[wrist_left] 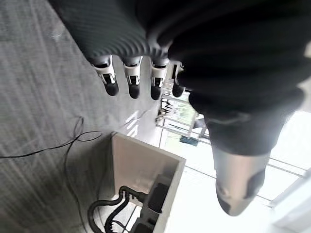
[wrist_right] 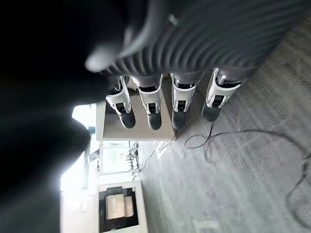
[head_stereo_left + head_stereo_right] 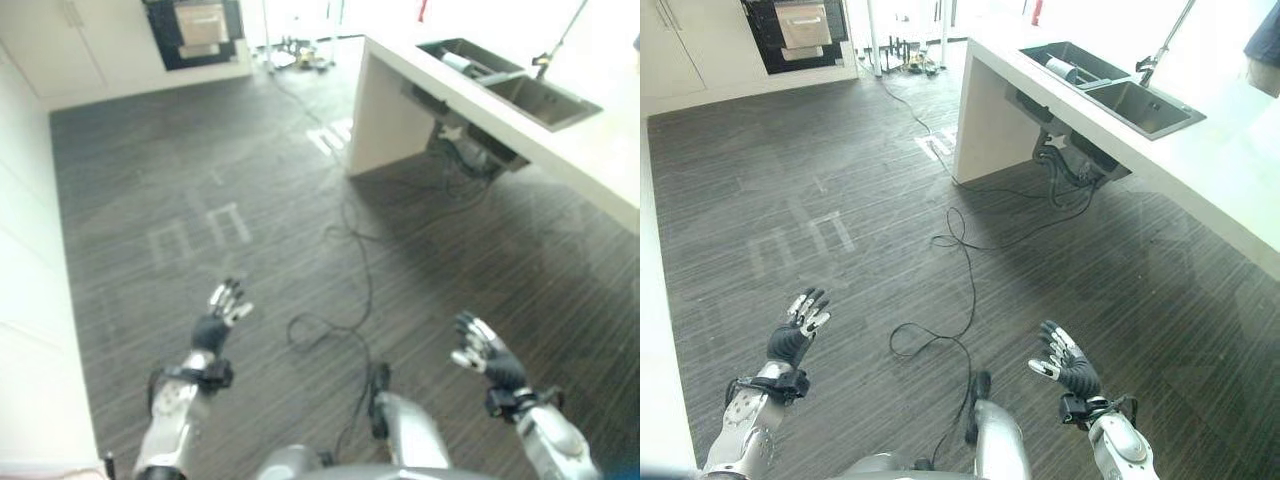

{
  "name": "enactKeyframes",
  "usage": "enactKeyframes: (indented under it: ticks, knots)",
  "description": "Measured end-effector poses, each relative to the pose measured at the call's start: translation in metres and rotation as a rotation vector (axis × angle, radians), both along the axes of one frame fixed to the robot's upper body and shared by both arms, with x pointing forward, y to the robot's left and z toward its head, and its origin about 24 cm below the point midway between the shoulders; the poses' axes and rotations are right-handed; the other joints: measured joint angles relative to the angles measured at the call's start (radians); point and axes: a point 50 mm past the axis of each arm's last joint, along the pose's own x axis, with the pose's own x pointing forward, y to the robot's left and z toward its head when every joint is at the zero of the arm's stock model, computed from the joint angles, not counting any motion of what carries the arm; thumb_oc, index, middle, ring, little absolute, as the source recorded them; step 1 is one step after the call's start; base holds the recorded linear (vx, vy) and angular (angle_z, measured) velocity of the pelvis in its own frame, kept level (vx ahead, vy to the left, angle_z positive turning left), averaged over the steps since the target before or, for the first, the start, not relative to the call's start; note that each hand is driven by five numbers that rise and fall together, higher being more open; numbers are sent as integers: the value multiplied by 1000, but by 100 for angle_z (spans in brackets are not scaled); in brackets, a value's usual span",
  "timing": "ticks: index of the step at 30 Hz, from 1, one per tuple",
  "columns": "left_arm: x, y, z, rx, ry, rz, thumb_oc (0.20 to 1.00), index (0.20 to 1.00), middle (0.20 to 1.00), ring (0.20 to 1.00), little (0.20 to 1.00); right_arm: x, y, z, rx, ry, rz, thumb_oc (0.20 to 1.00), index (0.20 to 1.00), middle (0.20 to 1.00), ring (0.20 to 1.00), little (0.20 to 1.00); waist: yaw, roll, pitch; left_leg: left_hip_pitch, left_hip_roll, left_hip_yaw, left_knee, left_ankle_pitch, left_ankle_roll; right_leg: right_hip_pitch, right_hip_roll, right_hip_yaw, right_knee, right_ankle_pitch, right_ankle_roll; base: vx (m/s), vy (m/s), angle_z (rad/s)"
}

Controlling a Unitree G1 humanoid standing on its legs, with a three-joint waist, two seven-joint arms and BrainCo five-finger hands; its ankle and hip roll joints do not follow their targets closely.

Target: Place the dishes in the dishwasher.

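Note:
My left hand hangs over the dark floor at the lower left, fingers straight and holding nothing. My right hand hovers at the lower right, fingers also straight and empty. A double sink is set into the white counter at the upper right, with a pale dish-like item lying in its far basin. A closed dark appliance with a beige cloth on its front stands against the far wall at the upper left.
White cabinets run along the left side. Pipes and hoses hang under the counter beside its white end panel. A rack-like object stands on the floor near the far wall. A person's sleeve shows at the far right.

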Motion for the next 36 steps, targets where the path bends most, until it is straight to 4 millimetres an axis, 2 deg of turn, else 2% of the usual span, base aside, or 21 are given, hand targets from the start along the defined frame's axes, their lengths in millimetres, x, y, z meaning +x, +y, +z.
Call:
enactKeyframes:
  ticks: [4,6,7,9,10,12,14,15,16,17,18,20,21,22,23,26,27,28,30,33,36]
  knots:
    - [5,-6,9,-21,-49,-12,1000,1000,1000,1000,1000,18,3,21,-7,-100,13,1000,1000,1000,1000,1000,1,38,-5,116,1,-31,-95,-23,-41,48,64,-3,94,-30,-45,330,-271,31]
    - [4,-17,6,-74,-48,-15,1000,1000,1000,1000,1000,24,1,28,-28,-125,23,1000,1000,1000,1000,1000,0,85,-8,151,25,-27,-65,-21,-97,94,104,-2,129,-47,-226,266,-243,-1]
    - [1,-21,7,-95,-54,-17,1000,1000,1000,1000,1000,26,1,31,-36,-138,29,1000,1000,1000,1000,1000,4,83,-7,136,22,-15,27,11,-153,118,98,13,139,-77,-246,234,-252,-20]
    - [4,-23,25,-104,-132,-52,1000,1000,1000,1000,1000,25,-1,39,-43,-166,26,1000,1000,1000,1000,1000,-7,56,-10,86,105,-6,47,-53,-174,188,102,29,114,-125,-249,231,-265,-2]
    - [6,-25,39,-100,-199,-69,1000,1000,1000,1000,1000,27,-3,53,-73,-220,54,1000,1000,1000,1000,1000,-9,68,-11,64,173,-1,-50,37,-173,187,127,20,144,-149,-235,216,-255,-28]
    - [7,-24,43,-90,-218,-75,1000,1000,1000,1000,1000,34,0,67,-87,-277,87,1000,1000,1000,1000,1000,-21,67,-19,82,186,-15,-31,36,-189,183,143,27,168,-203,-159,218,-246,-39]
    - [4,-23,40,-87,-209,-73,1000,1000,1000,1000,1000,32,3,69,-86,-286,121,1000,1000,1000,1000,1000,-21,48,-34,91,189,-22,21,92,-278,212,156,47,166,-211,-151,213,-246,-47]
    - [4,-22,41,-85,-211,-71,1000,1000,1000,1000,1000,32,4,69,-85,-283,134,1000,1000,1000,1000,1000,-15,28,-39,40,170,-30,129,123,-307,219,162,71,167,-226,-187,194,-182,-61]
    - [4,-23,42,-93,-234,-62,1000,1000,1000,1000,1000,32,5,69,-87,-282,146,1000,1000,1000,1000,1000,2,1,-40,-101,158,-61,410,246,-286,235,155,116,150,-234,-255,160,-108,-60]
    - [0,-27,38,-105,-227,-69,1000,1000,1000,1000,1000,32,4,68,-87,-280,146,1000,1000,1000,1000,1000,22,3,-41,-270,144,-122,663,285,-244,267,167,135,125,-264,-308,258,-74,-53]
    - [1,-29,39,-103,-229,-89,1000,1000,1000,1000,1000,31,5,67,-86,-276,148,1000,1000,1000,1000,1000,29,-10,-36,-388,130,-125,756,271,-213,285,160,134,121,-265,-307,259,24,-38]
    - [0,-29,39,-95,-232,-104,1000,1000,1000,1000,1000,31,6,67,-85,-273,149,1000,1000,1000,1000,1000,48,-12,-30,-493,159,-41,473,208,-113,357,178,126,57,-275,-216,345,180,-11]
    - [-3,-27,39,-88,-229,-106,1000,1000,1000,1000,1000,32,6,67,-83,-275,150,1000,1000,1000,1000,1000,63,1,-33,-465,175,14,190,215,-112,389,192,127,39,-296,-116,321,219,-21]
    - [-7,-23,37,-74,-226,-113,1000,1000,1000,1000,1000,34,6,69,-82,-286,148,1000,1000,1000,1000,1000,61,43,-26,-427,197,68,-109,218,-119,435,218,81,4,-284,-63,260,147,-41]
    - [-11,-22,35,-73,-213,-108,1000,1000,1000,1000,1000,33,5,67,-81,-279,147,1000,1000,1000,1000,1000,61,64,-21,-419,201,82,-208,217,-121,470,231,51,-6,-285,-61,289,155,-31]
    - [-10,-22,37,-69,-228,-111,1000,1000,1000,1000,1000,12,3,53,-76,-207,148,1000,1000,1000,1000,1000,58,28,-26,-419,213,119,26,219,-110,567,209,-5,-70,-302,-61,235,187,-47]
    - [0,-28,43,-71,-265,-138,1000,1000,1000,1000,1000,13,4,59,-84,-227,161,1000,1000,1000,1000,1000,43,30,-31,-342,164,62,26,220,-101,591,196,11,-47,-320,-15,227,203,-53]
    - [10,-26,51,-54,-294,-146,1000,1000,1000,1000,1000,14,7,64,-67,-258,161,1000,1000,1000,1000,1000,26,17,-28,-266,128,41,-34,271,8,589,182,25,36,-342,43,233,231,-24]
    - [25,-30,70,-59,-388,-149,1000,1000,1000,1000,1000,13,13,78,-51,-326,174,1000,1000,1000,1000,1000,12,16,-30,-212,97,5,-77,263,63,505,142,31,152,-379,23,203,228,32]
    - [36,-33,83,-61,-446,-125,1000,1000,1000,1000,1000,26,18,91,-51,-392,195,1000,1000,1000,1000,1000,16,19,-30,-184,66,-1,-78,246,44,438,116,64,83,-357,23,130,166,31]
    - [35,-32,83,-64,-450,-90,1000,1000,1000,1000,1000,31,19,96,-52,-415,200,1000,1000,1000,1000,1000,51,13,-33,-183,61,-11,-30,210,-14,424,106,80,19,-245,41,87,113,23]
